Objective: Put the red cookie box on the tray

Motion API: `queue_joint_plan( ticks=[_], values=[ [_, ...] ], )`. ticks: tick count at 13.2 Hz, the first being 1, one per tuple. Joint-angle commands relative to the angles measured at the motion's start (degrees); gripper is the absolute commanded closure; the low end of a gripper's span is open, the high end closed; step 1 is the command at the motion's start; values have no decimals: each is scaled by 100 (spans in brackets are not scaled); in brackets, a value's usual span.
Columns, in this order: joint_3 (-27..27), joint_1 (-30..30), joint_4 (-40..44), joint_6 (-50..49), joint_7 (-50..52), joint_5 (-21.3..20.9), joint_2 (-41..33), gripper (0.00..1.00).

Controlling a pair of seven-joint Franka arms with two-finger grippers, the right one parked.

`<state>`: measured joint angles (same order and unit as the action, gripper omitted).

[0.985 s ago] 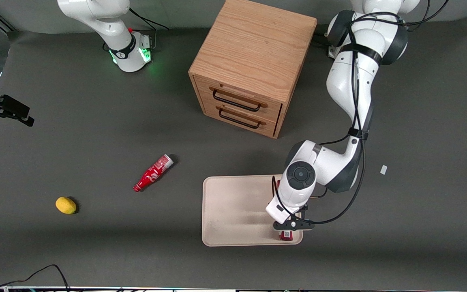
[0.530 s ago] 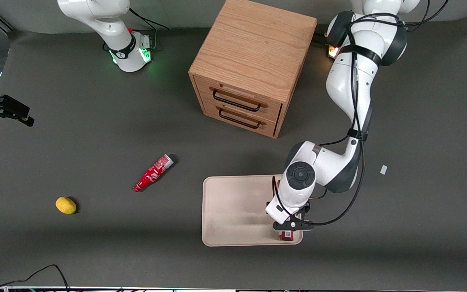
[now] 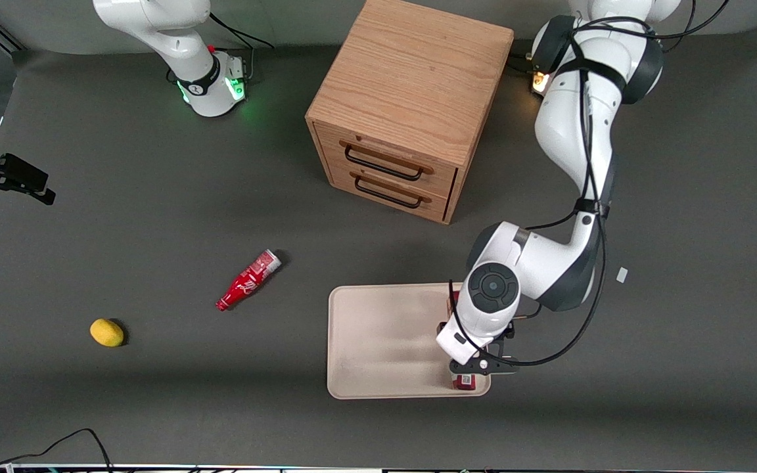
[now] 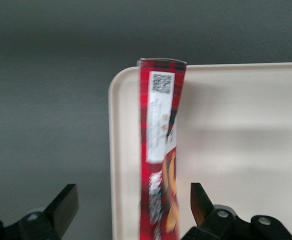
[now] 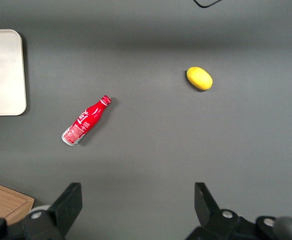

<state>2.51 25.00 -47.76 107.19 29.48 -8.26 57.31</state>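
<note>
The hand (image 4: 133, 210) stood wide open over the tray (image 3: 378, 341), its two dark fingers (image 4: 65, 202) spread well apart with the red cookie box (image 4: 158, 165) lying between them and touching neither. It had hold of nothing. The box lay flat on the tray, stretched along the tray's edge toward the working arm's end of the bench (image 3: 155, 217), its white label end close to the tray's rounded corner nearest the front camera. From the front, that label end (image 3: 462, 382) showed on the tray, peeping out just under the hand (image 3: 480, 366), and a bit of the red far end showed beyond the wrist; the middle of the box was covered.

Set against the moment half a second before, the arm had drawn a little away from the tray toward its own end of the bench, and the wrist sat slightly farther out over the tray's edge. The box had not shifted on the tray.

Away from the tray, toward the parked arm's end of the bench, a small red bottle (image 3: 248, 280) lay on its side, and still farther that way from the tray sat a yellow lemon-like thing (image 3: 106, 332). A wooden two-drawer cabinet (image 3: 411, 105) stood farther from the front camera than the tray. A small white scrap (image 3: 622, 275) lay on the bench off the tray toward the working arm's end
</note>
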Motion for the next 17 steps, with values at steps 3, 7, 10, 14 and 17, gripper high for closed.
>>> queue_joint_plan(
  ticks=[3,7,10,14,17],
  values=[
    [39,-574,-407,-1216,-1021,237,-1308,0],
    [39,-1398,-2654,-859,-1934,264,-3169,0],
    [13,-1926,-3493,-867,-2436,255,-3857,0],
    [13,-2446,-3968,-946,-2930,308,-4420,0],
    [4,-2718,-4732,-639,-3105,325,-4947,0]
  ],
)
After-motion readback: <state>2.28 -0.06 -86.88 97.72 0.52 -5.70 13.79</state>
